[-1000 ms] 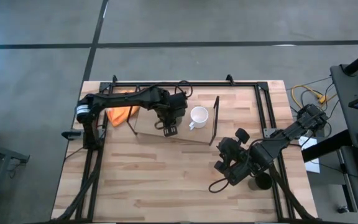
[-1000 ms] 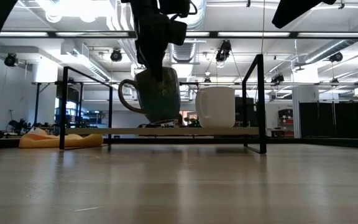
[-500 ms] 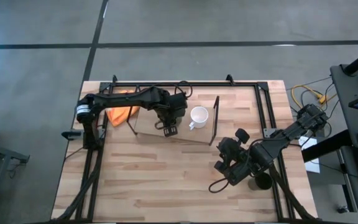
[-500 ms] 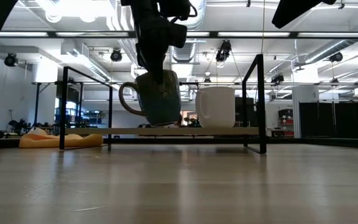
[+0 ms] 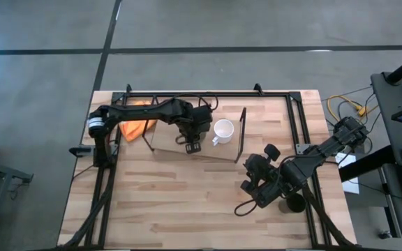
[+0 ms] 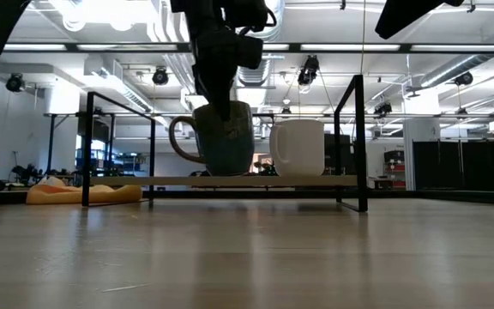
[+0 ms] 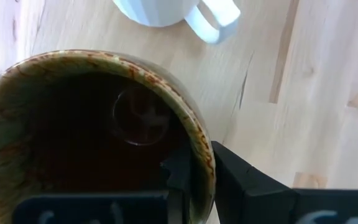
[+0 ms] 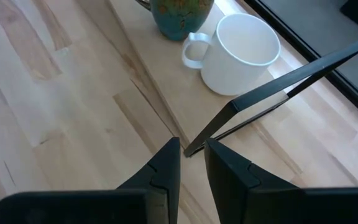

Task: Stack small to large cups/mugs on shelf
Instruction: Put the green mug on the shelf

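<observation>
The glossy teal-green mug (image 6: pixel 223 137) stands upright on the light-wood shelf (image 6: pixel 316 179), just left of the small white mug (image 6: pixel 298 148) in the low view. My left gripper (image 7: pixel 202 168) comes down on the teal-green mug (image 7: pixel 92 137) from above and is shut on its rim. The white mug (image 5: pixel 222 129) rests on its base on the shelf (image 5: pixel 165 143), handle toward the table's near side. My right gripper (image 8: pixel 191 155) hovers part open over the tabletop near the shelf's right wire frame. A dark round shape (image 5: pixel 295 203) shows under the right arm; whether it is the dark mug, I cannot tell. My left gripper holds the teal-green mug by its rim (image 7: pixel 201 140), on the side toward the table's near edge. One finger (image 7: pixel 178 168) is inside the mug and the other (image 7: pixel 241 180) is outside the wall. The fingers come from above, pointing down. The mug is upright with its base on the shelf board.
An orange cloth (image 5: pixel 137 127) lies on the table at the shelf's left end. Black wire frames (image 6: pixel 354 142) stand at both shelf ends. A black rail frame (image 5: pixel 302 125) runs round the tabletop. Bare wood spreads over the table's near half (image 5: pixel 180 202).
The left gripper has straightened the teal-green mug: it was tilted with one side of its base off the shelf, and now it stands upright with its base down. The mug has also shifted slightly toward the white mug.
</observation>
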You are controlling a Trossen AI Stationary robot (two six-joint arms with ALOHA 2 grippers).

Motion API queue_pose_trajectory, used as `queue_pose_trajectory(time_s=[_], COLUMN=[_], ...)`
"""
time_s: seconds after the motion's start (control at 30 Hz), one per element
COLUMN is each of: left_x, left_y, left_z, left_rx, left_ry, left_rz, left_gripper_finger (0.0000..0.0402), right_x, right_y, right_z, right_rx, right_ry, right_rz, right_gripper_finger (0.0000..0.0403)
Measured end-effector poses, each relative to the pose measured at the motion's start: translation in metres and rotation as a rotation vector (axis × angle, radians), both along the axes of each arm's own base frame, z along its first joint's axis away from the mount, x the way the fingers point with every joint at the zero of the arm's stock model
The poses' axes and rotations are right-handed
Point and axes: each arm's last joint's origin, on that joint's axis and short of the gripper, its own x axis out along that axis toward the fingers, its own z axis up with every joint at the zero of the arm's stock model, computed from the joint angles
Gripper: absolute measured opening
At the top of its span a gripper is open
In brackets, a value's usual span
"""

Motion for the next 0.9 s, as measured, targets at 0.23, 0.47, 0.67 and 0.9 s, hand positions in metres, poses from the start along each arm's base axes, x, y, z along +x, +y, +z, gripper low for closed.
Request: queue_pose_trajectory(time_s=[0.23,0.47,0.67,0.9], left_x=[0.0005,0.0005,0.0016,0.0018], left_y=[0.0016,0.0016,0.0018,0.0018], left_z=[0.0016,-0.0014,-0.0013,-0.0023], left_rx=[0.001,0.003,0.02,0.022], left_ry=[-0.006,0.0,-0.007,-0.008], left_rz=[0.002,-0.006,-0.052,-0.056], left_gripper_finger=[0.0027,0.0027,0.0027,0.0027], right_x=[-0.0002,-0.0002,-0.0002,-0.0002], right_y=[-0.0001,-0.0002,-0.0001,-0.0002], right_z=[0.0,-0.0001,-0.0001,-0.0001], right_rx=[-0.002,-0.003,-0.003,-0.003], right_ry=[0.002,0.004,0.004,0.004], right_rz=[0.001,0.002,0.002,0.002], right_gripper_finger=[0.0068,0.0068,0.0068,0.0068])
